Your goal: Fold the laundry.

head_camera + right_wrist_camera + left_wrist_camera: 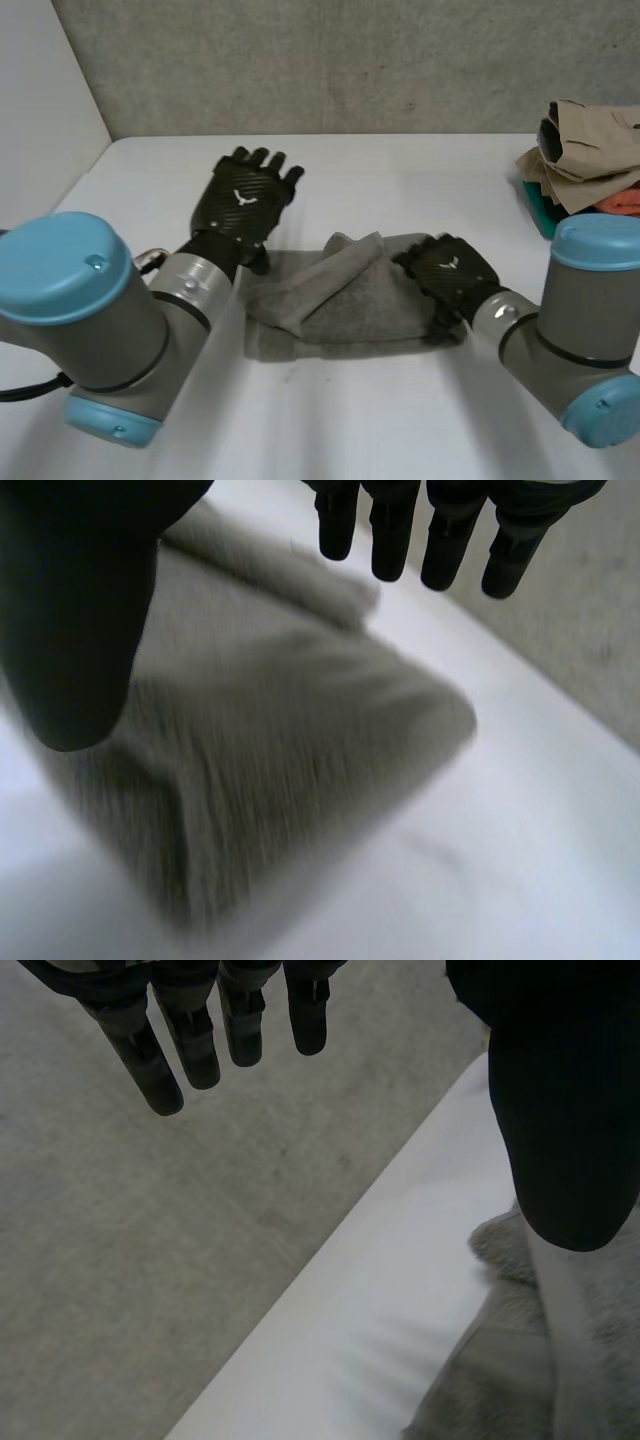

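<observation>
Grey terry towel (340, 300), folded over into a thick, slightly rumpled bundle, lies in the middle of the white surface (400, 170) between my two arms. One flap of it runs up at a slant across the top layer.

I see the left hand (245, 200) raised off the surface just beyond the towel's left end, palm turned away from me. In the left wrist view its fingers (190, 1050) are straight and spread and hold nothing. The towel's edge sits below the thumb, apart from it.

The right hand (455, 270) is over the towel's right end. In the right wrist view its fingers (390, 540) are straight and relaxed, with the cloth under the palm. I cannot tell from either view whether the palm is touching the towel; nothing is pinched.

At the far right edge of the surface I see a heap of crumpled tan clothing (585, 150) with an orange piece (620, 200) beside it, sitting in a teal container (540, 210), well apart from the towel. Behind the surface stands a grey concrete wall (350, 60).
</observation>
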Tool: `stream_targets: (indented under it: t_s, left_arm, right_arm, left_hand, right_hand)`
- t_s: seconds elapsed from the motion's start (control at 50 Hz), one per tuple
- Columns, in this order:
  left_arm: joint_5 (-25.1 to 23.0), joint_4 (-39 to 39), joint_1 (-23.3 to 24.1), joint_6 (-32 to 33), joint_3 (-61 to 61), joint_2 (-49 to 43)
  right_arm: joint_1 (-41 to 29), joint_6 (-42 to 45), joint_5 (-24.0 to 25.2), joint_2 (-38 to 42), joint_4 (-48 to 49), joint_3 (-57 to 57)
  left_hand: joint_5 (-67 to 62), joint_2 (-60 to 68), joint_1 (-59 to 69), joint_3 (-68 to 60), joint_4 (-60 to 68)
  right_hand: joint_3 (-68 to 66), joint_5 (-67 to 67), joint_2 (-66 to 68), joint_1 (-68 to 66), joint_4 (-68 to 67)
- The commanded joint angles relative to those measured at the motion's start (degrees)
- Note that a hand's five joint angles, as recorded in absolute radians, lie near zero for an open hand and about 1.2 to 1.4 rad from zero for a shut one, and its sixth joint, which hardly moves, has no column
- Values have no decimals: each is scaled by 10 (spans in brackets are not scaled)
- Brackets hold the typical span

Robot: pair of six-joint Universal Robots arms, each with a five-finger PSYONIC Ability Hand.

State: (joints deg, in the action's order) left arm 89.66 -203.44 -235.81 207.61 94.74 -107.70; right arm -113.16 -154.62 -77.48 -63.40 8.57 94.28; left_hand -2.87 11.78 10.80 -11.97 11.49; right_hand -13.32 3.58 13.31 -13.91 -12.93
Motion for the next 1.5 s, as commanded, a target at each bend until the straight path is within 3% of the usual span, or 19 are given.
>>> stream_targets:
  t_s: [0.02,0.06,0.22,0.26,0.46,0.54,0.62,0.64,0.72,0.88,0.98,1.0,1.14,1.24,1.38,1.46,1.5]
  left_arm:
    - [0,1,26,-1,-24,-25]
    - [-1,1,29,-3,-29,-35]
    - [0,6,76,-54,-102,-131]
    - [0,5,78,-67,-132,-160]
    - [10,53,78,-65,-270,-285]
    - [70,80,76,-54,-312,-324]
    - [170,89,56,-6,-324,-339]
    - [214,91,43,16,-316,-336]
    - [263,88,26,41,-264,-304]
    - [202,85,43,-8,-135,-162]
    - [197,90,61,-48,-94,-103]
    - [197,90,61,-52,-88,-95]
    - [194,92,59,-61,-39,-38]
    - [193,92,55,-62,-16,-9]
    - [192,91,44,-63,11,19]
    - [193,91,42,-63,20,24]
    - [194,89,40,-63,25,25]
  right_arm:
    - [36,99,-8,42,-8,8]
    - [36,107,-9,42,-3,12]
    - [36,97,-11,23,0,24]
    - [36,88,-10,20,1,29]
    - [30,76,-12,16,26,47]
    - [29,76,-14,16,27,49]
    - [29,76,-12,16,28,48]
    - [29,76,-12,16,28,48]
    - [29,77,-14,16,28,45]
    - [28,85,-31,15,33,41]
    - [34,93,-59,13,33,39]
    - [36,101,-62,13,32,39]
    - [33,174,-74,-8,34,34]
    - [9,285,-79,-35,44,-3]
    - [-126,375,-29,-16,113,-58]
    - [-194,410,63,38,144,-59]
    - [-205,414,86,58,143,-59]
  left_hand:
    - [-9,20,29,-18,22]
    - [-10,21,31,-19,24]
    - [-22,33,43,-31,36]
    - [-27,38,48,-36,41]
    - [-39,50,60,-48,53]
    - [-68,79,88,-77,81]
    - [-78,89,98,-87,91]
    - [-78,89,98,-87,91]
    - [-69,80,90,-78,83]
    - [-64,75,85,-73,78]
    - [-66,77,87,-75,80]
    - [-66,77,87,-75,80]
    - [-61,72,82,-70,75]
    - [-47,58,68,-56,61]
    - [-41,52,61,-50,54]
    - [-32,43,53,-41,46]
    - [-22,33,43,-31,36]
  right_hand:
    - [-241,239,241,-235,-245]
    - [-284,281,284,-278,-288]
    - [-170,167,170,-164,-174]
    - [-122,120,123,-117,-126]
    - [-137,135,138,-132,-141]
    - [-158,155,158,-152,-162]
    - [-196,194,196,-190,-200]
    - [-208,206,208,-202,-212]
    - [-280,278,280,-275,-284]
    - [-480,478,481,-475,-484]
    - [-573,570,573,-567,-577]
    - [-666,663,666,-660,-670]
    - [-667,664,667,-661,-671]
    - [-667,664,667,-661,-671]
    - [-667,664,667,-661,-671]
    - [-667,664,667,-661,-671]
    - [-667,664,667,-661,-671]
